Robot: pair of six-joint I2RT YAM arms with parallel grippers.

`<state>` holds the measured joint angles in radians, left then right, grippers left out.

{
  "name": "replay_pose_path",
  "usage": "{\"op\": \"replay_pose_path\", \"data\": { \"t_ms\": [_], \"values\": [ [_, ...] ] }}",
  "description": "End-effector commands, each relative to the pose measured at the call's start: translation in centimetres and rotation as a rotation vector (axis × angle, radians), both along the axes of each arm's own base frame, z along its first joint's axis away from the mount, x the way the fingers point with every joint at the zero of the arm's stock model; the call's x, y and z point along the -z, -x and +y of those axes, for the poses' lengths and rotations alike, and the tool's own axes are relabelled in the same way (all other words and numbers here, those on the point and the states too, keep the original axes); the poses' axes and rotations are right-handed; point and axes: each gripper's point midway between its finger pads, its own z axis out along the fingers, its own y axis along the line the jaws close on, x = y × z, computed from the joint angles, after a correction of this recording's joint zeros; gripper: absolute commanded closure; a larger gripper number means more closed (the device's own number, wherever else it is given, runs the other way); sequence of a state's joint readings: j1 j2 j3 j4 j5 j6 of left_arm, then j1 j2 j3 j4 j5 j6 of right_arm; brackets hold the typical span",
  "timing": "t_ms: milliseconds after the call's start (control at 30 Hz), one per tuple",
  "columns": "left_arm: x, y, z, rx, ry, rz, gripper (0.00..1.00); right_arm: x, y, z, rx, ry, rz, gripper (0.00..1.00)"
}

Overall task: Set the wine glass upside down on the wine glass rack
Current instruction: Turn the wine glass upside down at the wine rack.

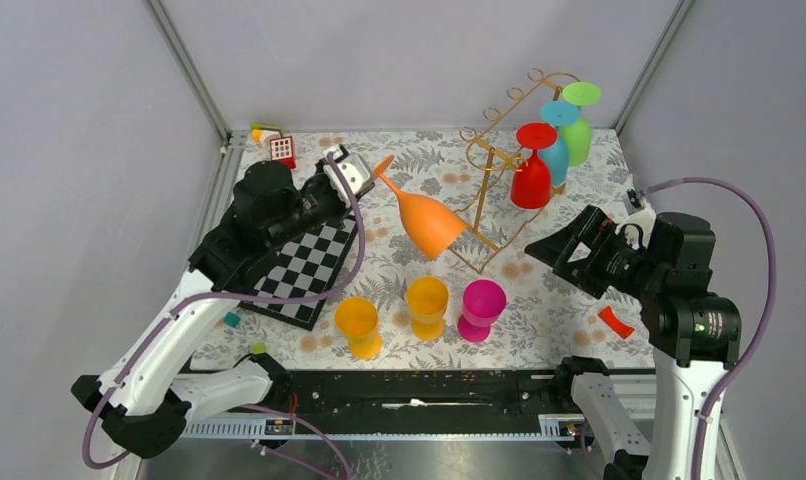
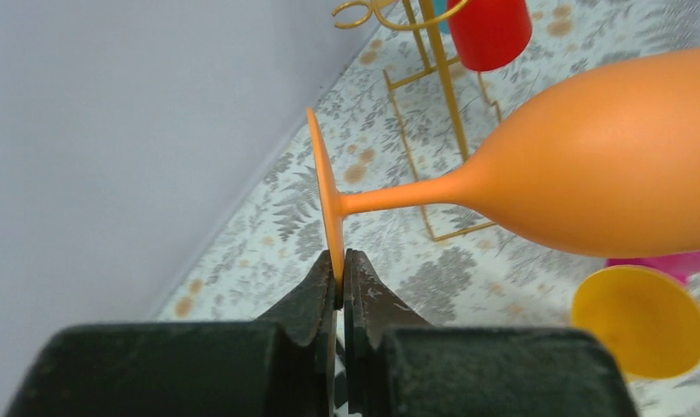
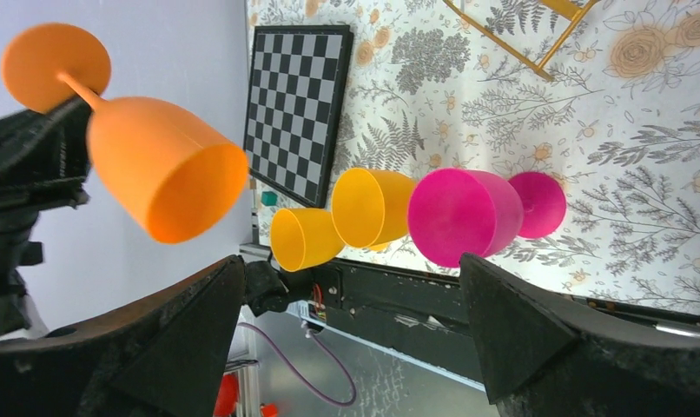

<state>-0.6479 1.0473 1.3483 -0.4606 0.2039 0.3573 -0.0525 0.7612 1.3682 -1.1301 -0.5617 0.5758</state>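
An orange wine glass (image 1: 429, 222) hangs tilted in the air left of the gold wire wine glass rack (image 1: 489, 180), its foot up and to the left, its bowl low beside the rack's base. My left gripper (image 1: 371, 172) is shut on the rim of the foot. The left wrist view shows the thin orange foot pinched between the fingers at my left gripper (image 2: 342, 278), with the bowl (image 2: 607, 165) off to the right and the rack (image 2: 446, 87) beyond. My right gripper (image 1: 559, 235) stands wide open right of the rack, holding nothing; in its own view, the orange glass (image 3: 155, 165) shows far left.
A red (image 1: 531, 170), a blue (image 1: 556, 140) and a green glass (image 1: 579, 125) hang upside down on the rack. Two yellow glasses (image 1: 359, 325) (image 1: 426, 305) and a magenta one (image 1: 479, 308) stand near the front. A checkerboard (image 1: 309, 265) lies on the left, a red piece (image 1: 615, 322) on the right.
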Motion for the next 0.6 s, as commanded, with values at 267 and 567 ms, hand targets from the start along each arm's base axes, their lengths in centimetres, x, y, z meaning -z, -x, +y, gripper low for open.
{"op": "replay_pose_path", "data": {
  "t_ms": [267,567],
  "values": [
    [-2.1,1.4,-1.0,0.188,-0.209,-0.518,1.0,-2.0,-2.3,2.0,-0.002,-0.224,0.032,0.0],
    [-1.0,2.8,-3.3,0.282,-0.36,-0.764,1.0,-1.1,-2.5,3.8,-0.05,-0.417,0.093,0.0]
  ]
}}
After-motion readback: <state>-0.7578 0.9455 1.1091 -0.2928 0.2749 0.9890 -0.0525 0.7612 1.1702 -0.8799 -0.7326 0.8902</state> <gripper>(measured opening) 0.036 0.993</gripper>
